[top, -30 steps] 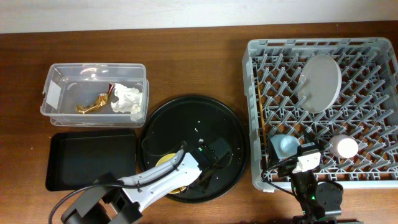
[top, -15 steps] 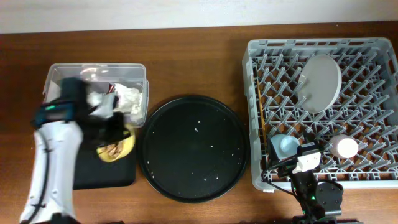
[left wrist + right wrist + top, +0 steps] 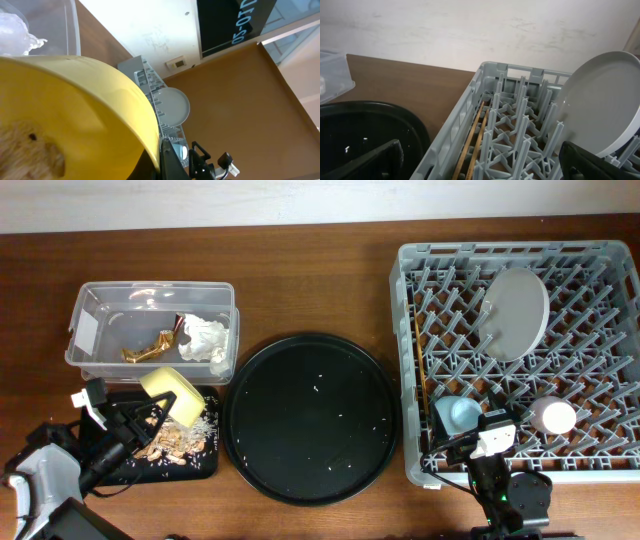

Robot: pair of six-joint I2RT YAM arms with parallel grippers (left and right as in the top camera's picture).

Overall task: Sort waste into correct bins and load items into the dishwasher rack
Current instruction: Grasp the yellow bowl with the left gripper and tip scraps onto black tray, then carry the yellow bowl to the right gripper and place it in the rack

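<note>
Left gripper [image 3: 150, 416] pinches the tipped yellow bowl [image 3: 172, 392] at the black tray's [image 3: 192, 469] 12 o'clock edge, so crumbs [image 3: 172, 440] could miss. Right gripper [image 3: 480, 162] sits wide open.

Table [image 3: 320, 280]: brown wood, visible grain, low sheen; box [image 3: 130, 305]: clear smooth plastic; tissue [image 3: 205, 337]: crumpled white paper; wrapper [image 3: 148, 351]: shiny gold foil look; round tray [image 3: 300, 420]: glossy black, crumb-flecked; dishwasher rack [image 3: 405, 360]: matt grey plastic; plate [image 3: 517, 312]: smooth, pale, satin; chopsticks [image 3: 469, 142]: bare wood; yellow bowl [image 3: 176, 392]: smooth, glossy; food scraps [image 3: 165, 442]: rough, crumbly.
</note>
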